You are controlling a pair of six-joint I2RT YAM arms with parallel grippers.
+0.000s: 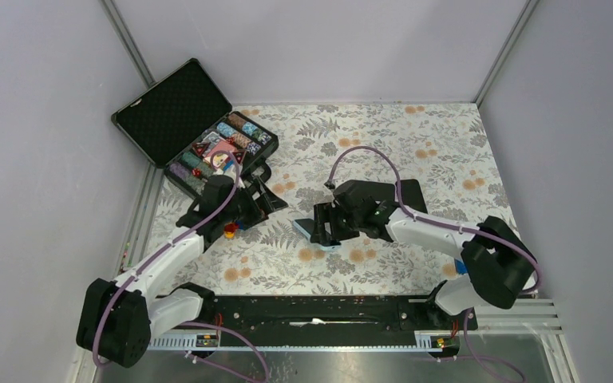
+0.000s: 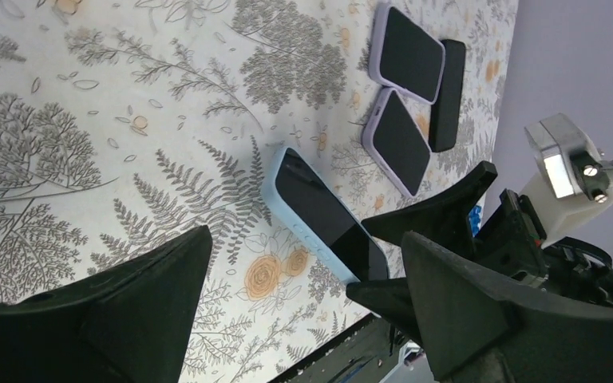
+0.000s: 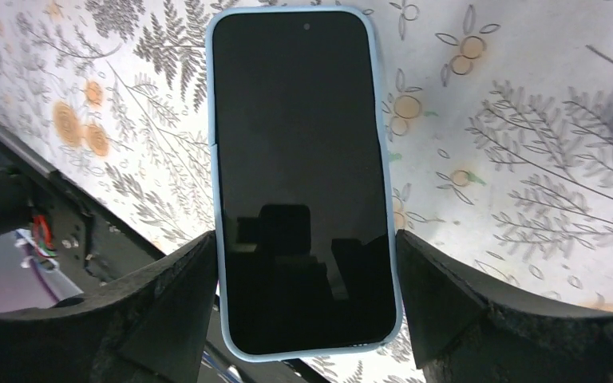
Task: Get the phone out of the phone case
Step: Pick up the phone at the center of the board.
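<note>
- The phone [image 3: 303,159], snug in its blue case [image 2: 299,231], is held tilted, screen-up, above mid-surface [image 1: 415,136], toward the near edge.
- Right jaws are clasping its long sides near one end, its long axis running straight out from the wrist.
- Left jaws are hanging released, just to the left, close to the phone.

Right claw [image 3: 303,255] hugs the phone's [image 3: 299,144] long sides; the left claw [image 1: 265,191] hovers open close by; other phones [image 2: 403,140] nearby.
</note>
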